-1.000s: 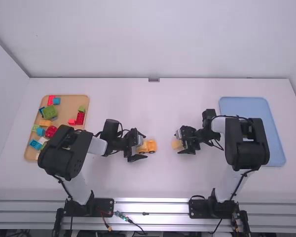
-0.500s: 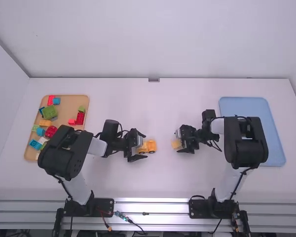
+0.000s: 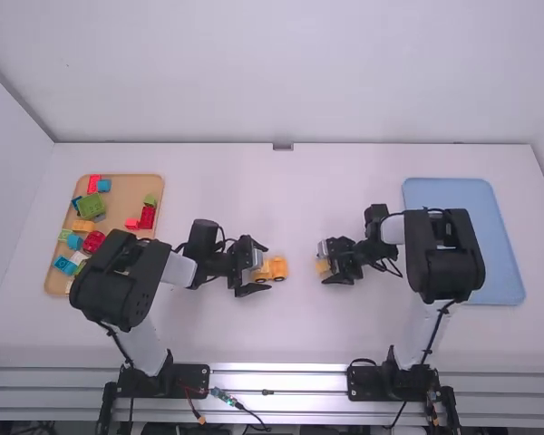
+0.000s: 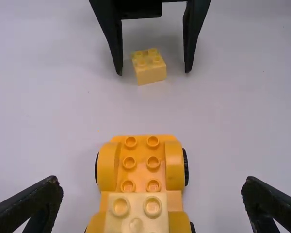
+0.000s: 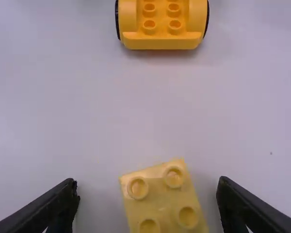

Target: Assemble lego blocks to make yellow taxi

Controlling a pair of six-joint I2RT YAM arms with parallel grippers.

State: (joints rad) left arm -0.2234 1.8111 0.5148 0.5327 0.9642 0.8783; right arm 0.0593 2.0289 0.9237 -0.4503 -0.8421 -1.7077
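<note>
In the high view, my left gripper is around the rear of the orange-yellow car base, and my right gripper is at a small yellow block. The left wrist view has my left gripper open, its fingers apart on both sides of the wheeled car base; a pale yellow block sits on its studs. My right gripper stands open around the loose yellow 2x2 block, with a gap on each side; that block lies slightly turned on the table.
A wooden tray holding several coloured blocks is at the left of the table. On the right lies a blue tray, partly under the right arm. The car base stands between the two grippers.
My right gripper has come down around the loose block. The left arm and the car base have kept still.
</note>
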